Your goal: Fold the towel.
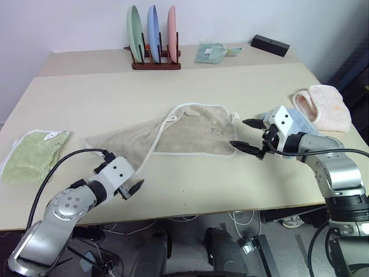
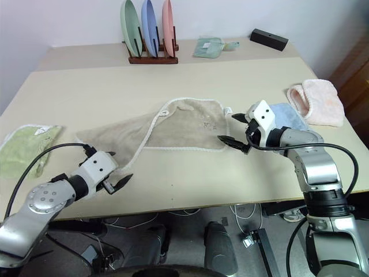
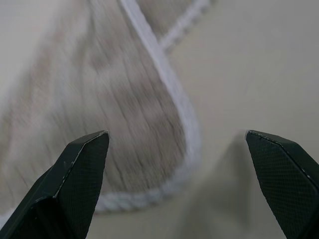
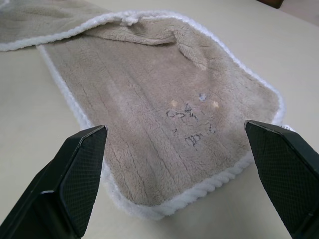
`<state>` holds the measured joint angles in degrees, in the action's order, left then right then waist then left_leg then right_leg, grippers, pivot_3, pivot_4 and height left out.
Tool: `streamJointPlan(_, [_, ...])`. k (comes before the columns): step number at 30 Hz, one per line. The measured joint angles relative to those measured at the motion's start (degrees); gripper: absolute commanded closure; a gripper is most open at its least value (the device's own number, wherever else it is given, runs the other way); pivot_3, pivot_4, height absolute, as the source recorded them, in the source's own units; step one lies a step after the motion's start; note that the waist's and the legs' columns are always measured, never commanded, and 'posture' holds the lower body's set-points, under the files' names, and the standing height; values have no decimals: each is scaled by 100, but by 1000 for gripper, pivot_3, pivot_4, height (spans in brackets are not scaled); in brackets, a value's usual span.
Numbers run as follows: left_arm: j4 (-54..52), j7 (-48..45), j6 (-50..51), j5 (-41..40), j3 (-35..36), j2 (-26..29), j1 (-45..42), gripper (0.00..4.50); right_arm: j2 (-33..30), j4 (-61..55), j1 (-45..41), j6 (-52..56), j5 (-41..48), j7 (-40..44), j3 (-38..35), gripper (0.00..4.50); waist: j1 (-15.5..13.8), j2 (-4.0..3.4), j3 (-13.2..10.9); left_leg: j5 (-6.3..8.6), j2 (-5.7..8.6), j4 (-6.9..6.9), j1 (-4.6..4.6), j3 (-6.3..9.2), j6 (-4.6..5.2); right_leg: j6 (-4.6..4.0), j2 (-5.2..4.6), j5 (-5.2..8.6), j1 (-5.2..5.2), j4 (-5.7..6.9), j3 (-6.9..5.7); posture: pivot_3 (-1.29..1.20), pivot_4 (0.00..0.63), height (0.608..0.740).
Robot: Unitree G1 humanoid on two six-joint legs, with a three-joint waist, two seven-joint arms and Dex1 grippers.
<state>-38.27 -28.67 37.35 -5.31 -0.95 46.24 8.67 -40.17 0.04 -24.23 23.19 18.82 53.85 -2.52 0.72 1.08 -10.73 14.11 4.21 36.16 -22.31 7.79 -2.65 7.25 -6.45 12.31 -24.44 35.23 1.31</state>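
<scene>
— On the bench point(image 1: 190, 190), how many cloths did you count?
— Four. One big tan towel point(image 1: 190, 135) lay partly folded near the middle, its left part drawn over into a tapering flap, white edging all round and a small loop at the top fold. One small green towel point(image 1: 31, 154) sat at the left edge, one pale pink cloth point(image 1: 323, 107) at the right edge, and one light blue cloth point(image 2: 291, 118) just beside the pink one.
— And the arms?
— Two. The left gripper point(image 1: 124, 183) hung over the towel's near left tip, jaws wide and holding nothing. The right gripper point(image 1: 248, 135) stood at the towel's right edge, jaws equally wide, also empty.
— Anything else about?
— At the far edge, one wooden rack point(image 1: 154, 62) with three upright plates, green, blue and pink; one pale green packet point(image 1: 212, 53); one black block point(image 1: 270, 45).
— What blocked the view?
— The right arm covered most of the blue cloth. Faint dark marks on the towel's right half were too small to read, and the left wrist view was blurred.
</scene>
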Motion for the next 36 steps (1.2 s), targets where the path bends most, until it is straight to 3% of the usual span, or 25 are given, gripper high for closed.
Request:
streamJointPlan(6, [378,4,-130,117,-18,-101,-268,29,83,37,-31,-155,-8,-2,3,0,-11,-7,4,0,1,1,1,0,0,0,0,0,1,2,0,0,150,736])
streamJointPlan(8, [683,21,-207,156,-59,-246,-519,533,106,44,-21,-214,-10,-3,16,0,-12,-9,5,0,1,2,2,0,0,1,0,-1,2,2,-1,0,150,736])
streamJointPlan(10, [840,26,-278,175,-86,-324,-611,1234,107,44,-17,-232,-11,-8,17,0,-6,-10,6,0,1,2,2,1,0,1,0,-1,2,2,-1,0,150,736])
streamJointPlan(16, [1040,25,-329,242,-119,-400,-627,4334,104,44,127,-277,-11,-10,9,0,7,-10,5,0,0,0,3,1,0,1,1,-1,0,2,0,0,150,736])
streamJointPlan(22, [941,-63,-428,257,198,-273,-371,4434,94,44,123,-425,-56,-23,4,0,6,-9,5,0,0,0,2,1,0,1,0,-1,0,2,0,0,150,736])
streamJointPlan(27, [303,-372,-479,-221,1335,-340,211,4434,113,397,-324,-779,-447,-120,234,0,34,-14,7,0,-3,-2,2,-1,0,0,1,0,-3,2,0,0,150,736])
streamJointPlan(36, [682,-1167,-1684,-77,2127,58,1619,4434,829,3130,-2063,-1854,-1561,-464,978,0,17,-17,4,0,-1,-9,-1,-5,0,-3,-1,0,-5,-5,1,0,150,736])
